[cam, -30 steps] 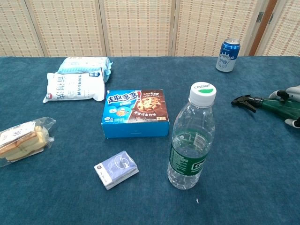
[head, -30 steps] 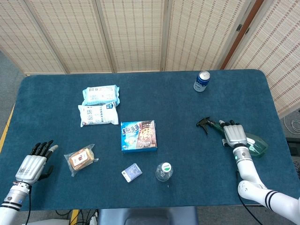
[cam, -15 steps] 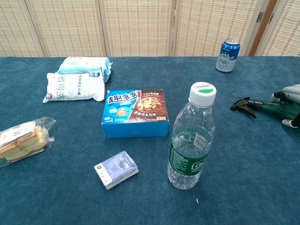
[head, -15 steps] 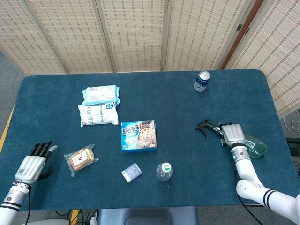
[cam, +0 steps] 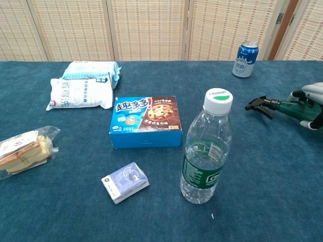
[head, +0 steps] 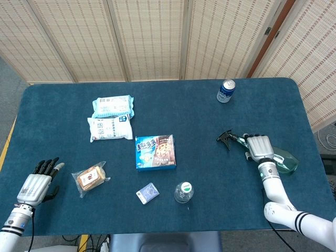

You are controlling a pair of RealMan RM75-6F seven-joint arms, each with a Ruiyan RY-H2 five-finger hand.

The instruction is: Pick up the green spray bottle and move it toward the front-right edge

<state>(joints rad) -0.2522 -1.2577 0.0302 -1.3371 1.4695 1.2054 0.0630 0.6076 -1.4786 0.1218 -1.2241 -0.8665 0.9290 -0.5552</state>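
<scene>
- The green spray bottle [head: 278,160] lies on its side at the right of the blue worktop [head: 199,115], roughly midway between the far and near edges; its black nozzle [head: 226,138] points left and its rounded green body reaches toward the right edge; whether it is lifted clear of the cloth cannot be told.
- The right hand [head: 260,147] lies over the bottle's neck with its fingers wrapped around it, holding it; in the chest view the hand [cam: 312,99] is cut off by the right edge of the frame, with the nozzle jutting out to its left.
- The left hand [head: 38,184] rests at the near left corner of the worktop, fingers straight, side by side and pointing away, holding nothing; the chest view does not show it.
- A blue drink can [head: 226,91] stands upright near the far edge, well beyond the bottle.
- A clear water bottle [cam: 207,148] with a white cap stands upright toward the near edge, around the middle; a small pale packet [head: 147,193] lies just to its left.
- A blue biscuit box [head: 155,151] lies flat near the centre; two white-and-blue bags [head: 111,118] lie side by side, farther off and to its left.
- A clear-wrapped snack [head: 90,178] lies at the near left, between the biscuit box and the left hand.
</scene>
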